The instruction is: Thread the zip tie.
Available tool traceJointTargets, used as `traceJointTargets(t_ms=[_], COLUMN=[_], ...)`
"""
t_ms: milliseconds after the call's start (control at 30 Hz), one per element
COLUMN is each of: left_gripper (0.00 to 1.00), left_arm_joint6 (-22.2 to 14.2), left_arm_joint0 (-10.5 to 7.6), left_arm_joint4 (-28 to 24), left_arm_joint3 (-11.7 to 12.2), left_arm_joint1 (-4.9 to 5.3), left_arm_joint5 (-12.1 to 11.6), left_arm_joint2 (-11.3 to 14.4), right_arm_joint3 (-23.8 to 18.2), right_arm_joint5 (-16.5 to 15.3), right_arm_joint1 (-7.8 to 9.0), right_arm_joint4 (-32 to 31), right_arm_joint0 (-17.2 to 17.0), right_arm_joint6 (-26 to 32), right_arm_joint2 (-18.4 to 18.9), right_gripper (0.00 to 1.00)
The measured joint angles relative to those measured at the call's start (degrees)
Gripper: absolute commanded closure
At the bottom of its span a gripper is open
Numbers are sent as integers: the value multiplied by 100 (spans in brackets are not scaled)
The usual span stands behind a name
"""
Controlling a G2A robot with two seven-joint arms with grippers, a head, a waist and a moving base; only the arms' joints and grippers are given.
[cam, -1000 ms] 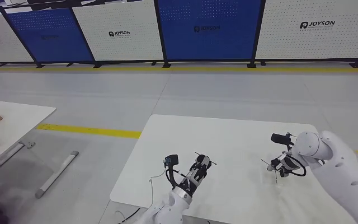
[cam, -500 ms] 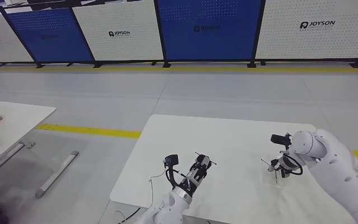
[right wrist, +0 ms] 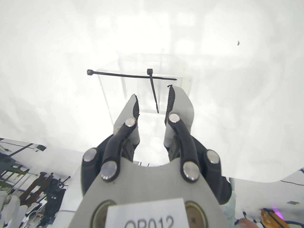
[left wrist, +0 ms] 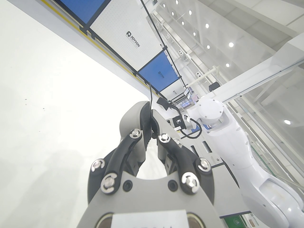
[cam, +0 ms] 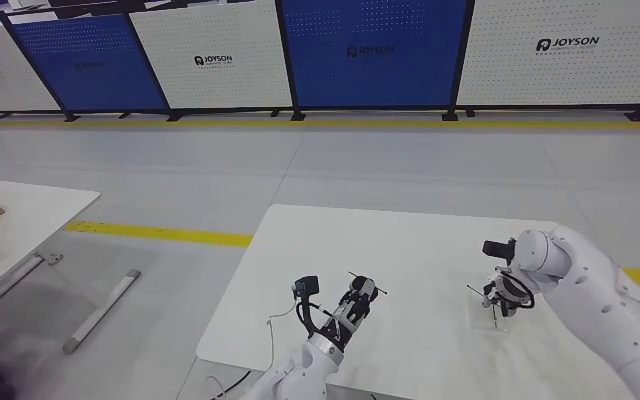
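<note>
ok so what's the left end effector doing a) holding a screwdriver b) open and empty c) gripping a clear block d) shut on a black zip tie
D: in the left wrist view the left end effector is closed on a thin black zip tie that sticks out past its tips.
</note>
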Motion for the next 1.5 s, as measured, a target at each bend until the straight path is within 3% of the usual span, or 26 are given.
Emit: traceJointTargets(t_ms=[233,433,633,767,967,1267,1500], left_gripper=[100,100,100,100,100,100,100], left_arm_joint6=[0,0,0,0,0,0,0], left_arm_joint0=[0,0,0,0,0,0,0], left_arm_joint4=[0,0,0,0,0,0,0], left_arm_joint3=[0,0,0,0,0,0,0], left_arm_joint1=[0,0,0,0,0,0,0], left_arm_joint5=[0,0,0,0,0,0,0], left_arm_joint2=[0,0,0,0,0,0,0], right_arm_joint3=[255,459,660,773,870,567,-20], right_arm_joint5=[0,0,-39,-71,-122,-16,1], right_arm_joint1=[-138,-245,-348,-402,-449,-354,-107], right_arm_joint4=[61,118,143,162,152,-53,-225], right_arm_joint0=[133,214,299,345,376,265,-20], right_arm_joint6=[0,0,0,0,0,-48,-108], right_arm_joint2=[-174,-305,-430,-477,-489,-311,67], right_gripper=[78,76,84,100,100,100,100])
